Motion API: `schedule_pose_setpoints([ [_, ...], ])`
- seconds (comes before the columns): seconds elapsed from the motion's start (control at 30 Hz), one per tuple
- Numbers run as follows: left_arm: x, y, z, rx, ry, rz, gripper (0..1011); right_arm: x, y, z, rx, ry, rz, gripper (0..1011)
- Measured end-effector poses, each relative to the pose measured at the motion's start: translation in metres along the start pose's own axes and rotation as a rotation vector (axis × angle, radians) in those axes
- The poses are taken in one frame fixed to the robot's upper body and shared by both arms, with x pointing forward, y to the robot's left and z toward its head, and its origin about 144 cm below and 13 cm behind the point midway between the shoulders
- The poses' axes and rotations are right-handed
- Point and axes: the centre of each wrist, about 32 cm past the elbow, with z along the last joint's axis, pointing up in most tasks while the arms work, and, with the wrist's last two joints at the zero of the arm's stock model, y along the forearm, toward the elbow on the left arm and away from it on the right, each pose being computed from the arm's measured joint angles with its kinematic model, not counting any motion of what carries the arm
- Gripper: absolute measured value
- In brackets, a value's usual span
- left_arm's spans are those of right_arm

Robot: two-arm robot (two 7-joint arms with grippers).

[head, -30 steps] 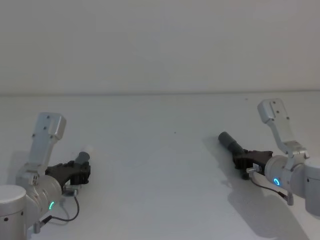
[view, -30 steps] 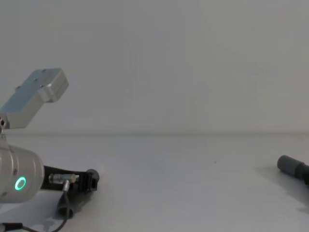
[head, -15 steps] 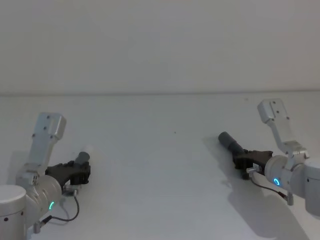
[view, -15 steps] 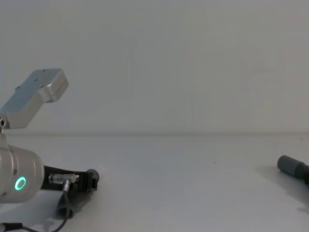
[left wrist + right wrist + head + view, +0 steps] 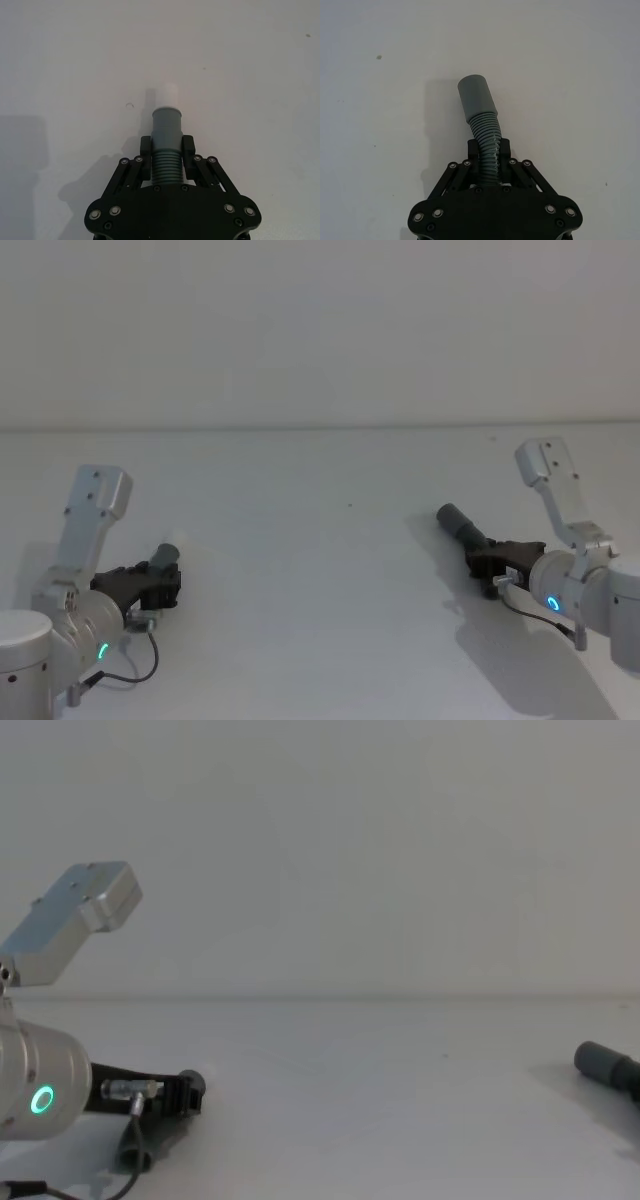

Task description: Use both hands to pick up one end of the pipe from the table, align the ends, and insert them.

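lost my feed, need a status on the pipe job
Left gripper shut on the pipe behind its white-tipped end. Right gripper shut behind the plain end. Ends wide apart, not joined. Nothing on the table between them.

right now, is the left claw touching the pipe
Touching. The left wrist view shows the left claw shut on the pipe, its fingers pressed against both sides of the ribbed part just behind the grey cuff.
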Motion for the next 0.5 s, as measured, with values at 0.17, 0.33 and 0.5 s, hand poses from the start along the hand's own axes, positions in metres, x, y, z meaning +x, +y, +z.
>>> schedule_pose_setpoints([
  [0.17, 0.0000, 0.0000, 0.0000, 0.000, 0.000, 0.000, 329, 0.0000, 0.0000, 0.0000, 0.000, 0.000, 0.000, 205],
  [0.33, 0.0000, -0.0001, 0.0000, 0.000, -0.001, 0.000, 329, 0.0002, 0.0006, -0.0006, 0.000, 0.000, -0.001, 205],
  [0.5, 0.0001, -0.0009, 0.0003, 0.001, -0.011, -0.012, 329, 0.0014, 0.0069, -0.0059, 0.005, -0.011, -0.014, 205],
])
